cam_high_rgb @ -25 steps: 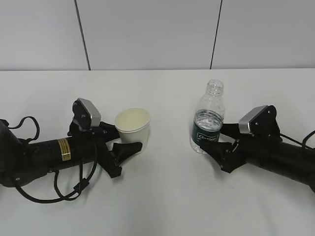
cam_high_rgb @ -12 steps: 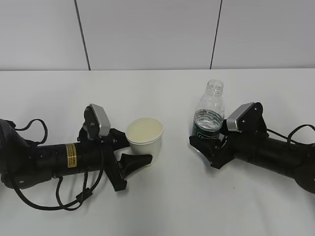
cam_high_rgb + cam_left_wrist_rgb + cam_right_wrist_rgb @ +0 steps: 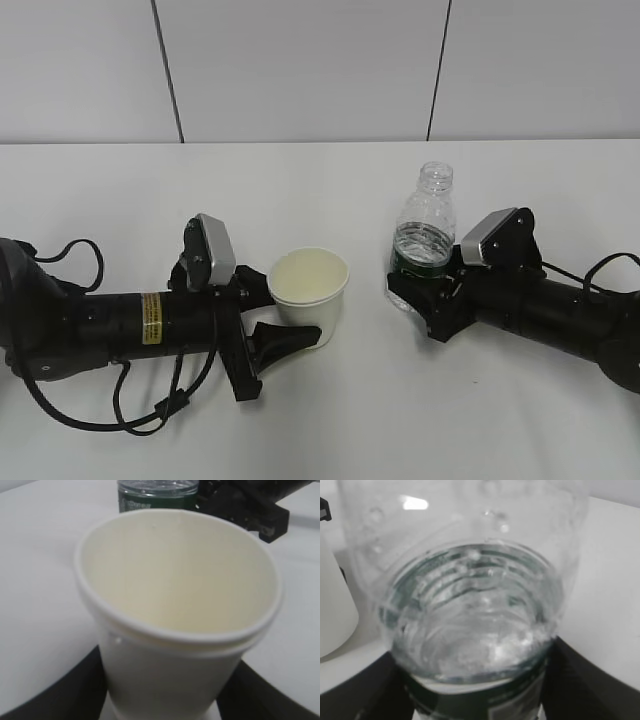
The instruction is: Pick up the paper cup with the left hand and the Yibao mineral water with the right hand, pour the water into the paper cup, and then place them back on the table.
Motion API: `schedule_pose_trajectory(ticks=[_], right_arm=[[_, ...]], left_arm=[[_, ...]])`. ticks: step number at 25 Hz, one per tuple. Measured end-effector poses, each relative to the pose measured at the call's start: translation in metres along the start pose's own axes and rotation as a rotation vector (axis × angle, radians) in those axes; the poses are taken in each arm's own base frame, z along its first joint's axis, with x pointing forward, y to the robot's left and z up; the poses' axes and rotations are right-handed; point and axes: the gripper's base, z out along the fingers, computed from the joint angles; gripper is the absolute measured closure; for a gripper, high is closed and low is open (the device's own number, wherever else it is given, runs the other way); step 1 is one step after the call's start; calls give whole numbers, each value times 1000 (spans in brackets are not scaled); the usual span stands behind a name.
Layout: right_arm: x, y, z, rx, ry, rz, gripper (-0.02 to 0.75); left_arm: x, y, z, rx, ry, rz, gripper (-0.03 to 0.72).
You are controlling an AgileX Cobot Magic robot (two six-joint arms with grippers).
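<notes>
Paper cup point(image 3: 310, 295): pinched between the two black fingers of the left end effector point(image 3: 290, 308), one finger on the near side, the other behind the far wall, mouth up and empty. Moved along with that arm over the last second, away from its earlier spot and toward the middle of the desk point(image 3: 320, 190). Hard to tell whether lifted clear of the surface or still resting on it.

Yibao mineral water point(image 3: 425, 225): upright, capless, part full, directly ahead of the right end effector point(image 3: 415, 290) and lodged between its fingers at the green label. Roughly where it stood a second ago, apparently not raised yet. Right fingers now drawn in on both flanks of the bottle, after standing wider around it a moment earlier. Cannot tell whether already pressing firmly or only brushing the plastic.

Meaning for the task, as a judgement: cup grasp done on the left, bottle grasp closing on the right. Next: finish the squeeze, lift, then tilt the neck over the cup rim. Thin ribbed plastic likely to give under pressure; open neck liable to spill if tipped early.
</notes>
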Motion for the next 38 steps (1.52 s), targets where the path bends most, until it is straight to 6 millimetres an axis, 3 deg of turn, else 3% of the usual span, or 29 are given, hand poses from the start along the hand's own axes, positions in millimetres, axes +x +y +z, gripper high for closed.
schedule_pose_trajectory(ticks=[10,20,29,38], right_arm=[[-1,0,0,1,0,-3,270],[-12,-1,-2,2,-10,-130,272],[-30,-2,-5,0,-51,-288,272],[-33,-4,-6,25,-55,-457,272]], left_arm=[[2,-8,0,87,20,1,258],[2,-11,0,118,27,-8,270],[-19,-24,8,160,-4,43,276],[-20,-26,10,170,7,42,276]])
